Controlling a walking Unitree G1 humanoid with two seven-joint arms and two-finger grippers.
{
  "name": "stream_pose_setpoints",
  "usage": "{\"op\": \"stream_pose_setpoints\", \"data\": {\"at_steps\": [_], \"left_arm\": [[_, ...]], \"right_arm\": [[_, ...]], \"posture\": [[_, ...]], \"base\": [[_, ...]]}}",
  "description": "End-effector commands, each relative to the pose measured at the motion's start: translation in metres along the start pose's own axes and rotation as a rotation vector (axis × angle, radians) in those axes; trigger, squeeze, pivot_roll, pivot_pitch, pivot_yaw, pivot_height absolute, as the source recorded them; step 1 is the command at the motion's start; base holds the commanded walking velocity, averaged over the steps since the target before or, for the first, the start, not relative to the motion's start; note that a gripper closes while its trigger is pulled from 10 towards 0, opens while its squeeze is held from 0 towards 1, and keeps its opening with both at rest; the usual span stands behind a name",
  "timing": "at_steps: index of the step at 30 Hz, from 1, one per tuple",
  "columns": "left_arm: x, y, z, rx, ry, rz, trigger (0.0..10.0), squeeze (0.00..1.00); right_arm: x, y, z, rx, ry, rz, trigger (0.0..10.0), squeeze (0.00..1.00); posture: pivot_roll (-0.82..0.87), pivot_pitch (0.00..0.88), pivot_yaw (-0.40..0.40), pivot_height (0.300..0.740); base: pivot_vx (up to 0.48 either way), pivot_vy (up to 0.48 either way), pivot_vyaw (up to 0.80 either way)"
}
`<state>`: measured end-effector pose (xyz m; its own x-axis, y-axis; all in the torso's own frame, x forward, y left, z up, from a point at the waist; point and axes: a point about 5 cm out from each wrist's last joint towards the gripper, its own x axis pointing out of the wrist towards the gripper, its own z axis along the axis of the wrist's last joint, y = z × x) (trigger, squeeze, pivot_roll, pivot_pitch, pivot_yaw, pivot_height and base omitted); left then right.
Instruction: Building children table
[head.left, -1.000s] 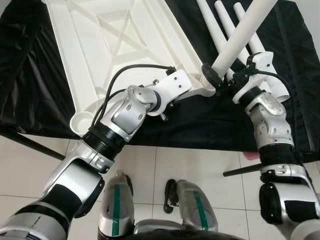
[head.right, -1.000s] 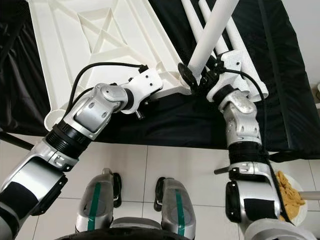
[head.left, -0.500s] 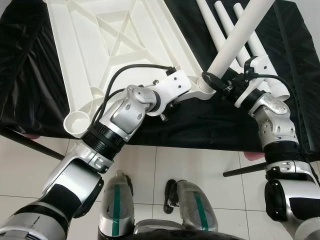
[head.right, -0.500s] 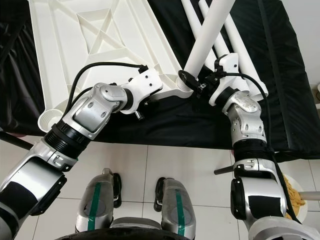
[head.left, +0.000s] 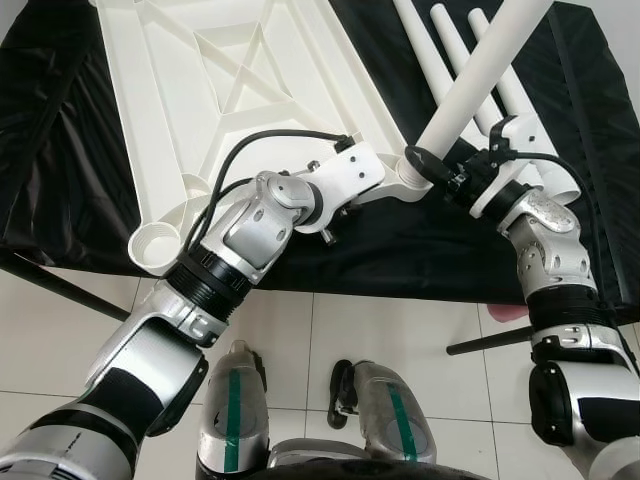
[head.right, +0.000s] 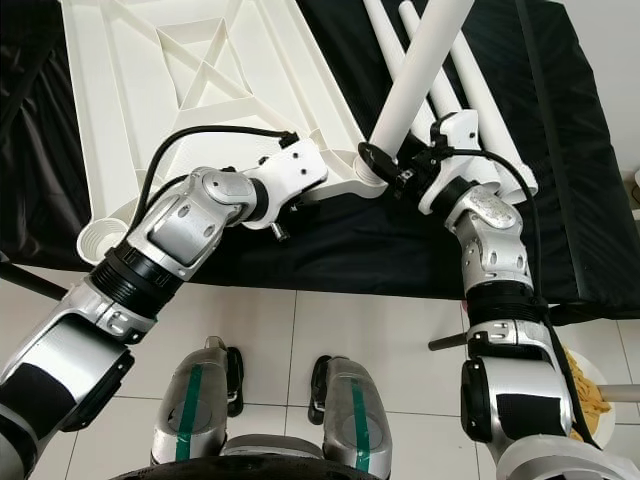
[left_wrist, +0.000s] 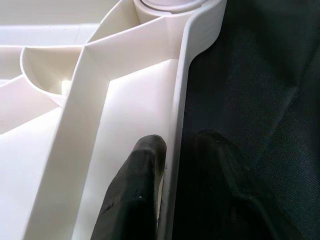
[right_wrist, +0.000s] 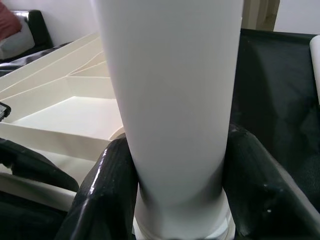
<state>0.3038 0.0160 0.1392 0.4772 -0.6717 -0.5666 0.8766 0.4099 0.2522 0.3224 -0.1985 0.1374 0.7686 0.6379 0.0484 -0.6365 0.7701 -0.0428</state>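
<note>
The leg (right_wrist: 170, 100), clamped in my right hand (right_wrist: 175, 200), meets the corner socket (head.left: 412, 172) of the tabletop (head.left: 230, 90), whose rim my left hand (left_wrist: 170, 185) pinches beside it, so I'd straighten the leg before pushing.

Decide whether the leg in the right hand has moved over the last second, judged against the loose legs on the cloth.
Yes. The leg gripped by the right hand has slid left and down relative to the loose legs, settling at the tabletop corner socket.
</note>
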Motion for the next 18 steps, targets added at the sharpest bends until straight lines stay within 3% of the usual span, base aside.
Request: {"op": "stream_pose_setpoints", "data": {"at_steps": [1,13,18], "left_arm": [[0.001,-0.006,0.003,0.018,-0.01,-0.054,10.0,0.0],[0.001,-0.007,0.003,0.024,-0.011,-0.059,10.0,0.0],[0.0,-0.005,0.003,0.02,-0.011,-0.051,10.0,0.0]], "right_arm": [[-0.002,0.0,-0.002,0.038,-0.031,-0.032,0.0,0.0],[-0.003,-0.013,0.006,0.071,-0.139,-0.261,0.0,0.0],[0.002,-0.007,0.008,0.085,-0.175,-0.359,0.0,0.0]], "posture": [[0.03,0.0,-0.039,0.74],[0.03,0.002,-0.046,0.74],[0.03,0.009,-0.052,0.74]], "base": [[0.0,0.0,0.0],[0.0,0.0,0.0],[0.0,0.0,0.0]]}}
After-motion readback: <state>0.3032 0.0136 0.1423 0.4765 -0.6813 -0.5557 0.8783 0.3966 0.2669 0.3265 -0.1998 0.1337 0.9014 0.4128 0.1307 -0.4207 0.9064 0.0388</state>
